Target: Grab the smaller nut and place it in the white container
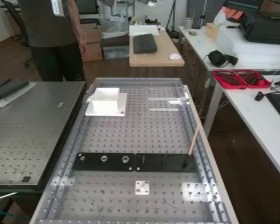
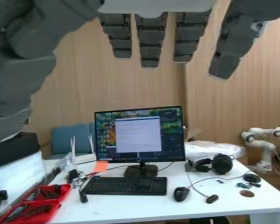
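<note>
The smaller nut (image 1: 82, 158) stands at the left end of the flat black bar (image 1: 165, 162), with the larger nut (image 1: 104, 158) and the bearing (image 1: 125, 159) beside it in a row. Farther up the bench is the white container (image 1: 106, 100), upright on a white base plate. In the wrist view the hand (image 2: 150, 40) hangs with its fingers straight and spread, the thumb off to one side, and nothing between them. It is open and faces a desk with a monitor, away from the bench parts.
A thin wooden stick (image 1: 194, 141) leans up from the bar's right part. A small white plate (image 1: 142, 187) lies on the bench (image 1: 111, 200) in front of the bar. Two clear strips (image 1: 164, 109) lie right of the container. The desk holds a monitor (image 2: 139, 135) and red trays (image 2: 36, 204).
</note>
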`<move>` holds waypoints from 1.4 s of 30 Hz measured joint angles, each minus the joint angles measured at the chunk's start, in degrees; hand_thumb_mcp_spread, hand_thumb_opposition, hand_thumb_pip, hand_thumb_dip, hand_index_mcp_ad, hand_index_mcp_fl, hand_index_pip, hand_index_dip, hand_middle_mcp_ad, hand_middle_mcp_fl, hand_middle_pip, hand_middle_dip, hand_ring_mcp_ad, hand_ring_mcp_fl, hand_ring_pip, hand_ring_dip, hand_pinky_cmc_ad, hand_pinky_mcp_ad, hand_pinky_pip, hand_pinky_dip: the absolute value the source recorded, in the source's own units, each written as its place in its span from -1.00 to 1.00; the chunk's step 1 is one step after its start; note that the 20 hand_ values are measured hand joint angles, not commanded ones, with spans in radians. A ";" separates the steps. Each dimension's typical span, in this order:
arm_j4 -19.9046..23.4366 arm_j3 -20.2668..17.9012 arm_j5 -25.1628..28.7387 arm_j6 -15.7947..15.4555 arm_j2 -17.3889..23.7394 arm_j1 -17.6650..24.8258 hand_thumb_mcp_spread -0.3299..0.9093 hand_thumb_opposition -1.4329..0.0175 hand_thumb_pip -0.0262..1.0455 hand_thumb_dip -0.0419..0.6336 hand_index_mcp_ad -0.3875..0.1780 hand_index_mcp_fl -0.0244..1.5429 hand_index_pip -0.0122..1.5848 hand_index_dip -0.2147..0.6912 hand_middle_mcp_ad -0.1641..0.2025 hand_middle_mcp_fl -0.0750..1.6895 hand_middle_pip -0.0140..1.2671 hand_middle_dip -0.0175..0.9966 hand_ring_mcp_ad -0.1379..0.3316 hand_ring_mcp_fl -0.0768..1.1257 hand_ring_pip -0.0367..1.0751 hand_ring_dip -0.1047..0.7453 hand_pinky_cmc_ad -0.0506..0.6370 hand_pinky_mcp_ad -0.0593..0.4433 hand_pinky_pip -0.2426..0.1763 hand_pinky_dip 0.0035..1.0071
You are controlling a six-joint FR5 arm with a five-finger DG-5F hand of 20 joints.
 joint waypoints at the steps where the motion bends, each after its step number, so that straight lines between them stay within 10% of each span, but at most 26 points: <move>1: 0.15 -0.11 -0.01 0.03 -0.01 -0.02 -0.12 0.08 -0.07 -0.79 0.28 -0.96 -0.90 0.11 0.25 -0.87 -0.79 -0.56 0.24 -0.87 -0.78 -0.52 0.20 0.54 0.02 -0.46; 42: 1.49 -2.50 -0.42 0.09 0.70 -0.11 -0.15 -0.03 0.04 -0.74 0.28 -0.94 -0.89 0.19 0.37 -0.85 -0.77 -0.50 0.38 -0.87 -0.75 -0.45 0.40 0.67 -0.08 -0.39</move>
